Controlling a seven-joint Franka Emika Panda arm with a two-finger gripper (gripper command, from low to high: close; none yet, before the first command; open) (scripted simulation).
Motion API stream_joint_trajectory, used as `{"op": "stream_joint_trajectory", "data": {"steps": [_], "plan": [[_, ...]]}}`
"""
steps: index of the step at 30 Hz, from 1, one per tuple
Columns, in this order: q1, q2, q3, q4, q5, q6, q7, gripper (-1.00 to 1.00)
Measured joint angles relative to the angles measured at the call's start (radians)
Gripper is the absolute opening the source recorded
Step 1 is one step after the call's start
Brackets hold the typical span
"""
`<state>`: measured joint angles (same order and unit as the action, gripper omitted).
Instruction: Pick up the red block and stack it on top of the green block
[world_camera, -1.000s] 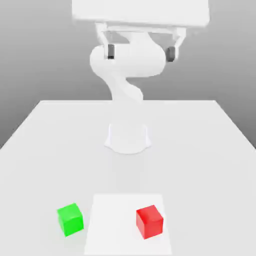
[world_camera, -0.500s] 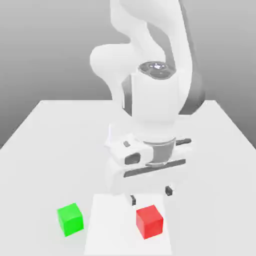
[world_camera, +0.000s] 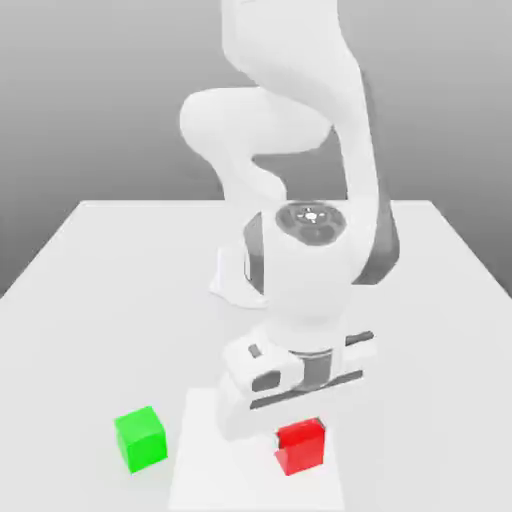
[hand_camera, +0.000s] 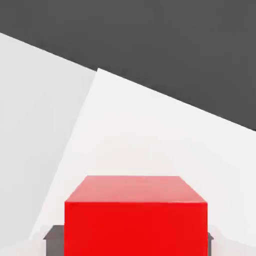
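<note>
So the gripper (world_camera: 300, 432) is closed on the red block (world_camera: 301, 447), but lifting and stacking on the green block (world_camera: 141, 439) are left. Basically just the grasp done

Exterior view: brightly lit, high in key. Desk (world_camera: 90, 330) and pale sheet (world_camera: 215, 480) rendered near white, set apart by a faint change of tone. Arm (world_camera: 295, 60) washed out, its edges partly lost against the desk. Backdrop (world_camera: 440, 100) graded from light grey above to darker grey below. Small white glints noted on the dark wrist cap (world_camera: 310, 222). No distinct cast shadows seen. Hand view: red block (hand_camera: 135, 230) shown evenly saturated, one face paler; dark area (hand_camera: 150, 40) flat grey; straight edges undistorted.
</note>
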<state>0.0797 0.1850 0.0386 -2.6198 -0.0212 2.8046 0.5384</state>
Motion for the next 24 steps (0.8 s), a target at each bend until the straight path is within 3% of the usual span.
{"op": "stream_joint_trajectory", "data": {"steps": [4,12,17,18,24], "plan": [[-0.044,-0.091,-0.046,-0.009,0.014,-0.082,0.079,-1.0],[-0.285,-0.166,-0.178,-0.005,0.026,-0.16,0.422,-1.0],[-0.302,-0.023,-0.155,0.002,0.076,-0.026,0.425,-1.0],[-0.306,0.004,-0.15,0.004,0.085,-0.001,0.419,1.0],[-0.307,0.018,-0.147,0.004,0.09,0.012,0.416,1.0]]}}
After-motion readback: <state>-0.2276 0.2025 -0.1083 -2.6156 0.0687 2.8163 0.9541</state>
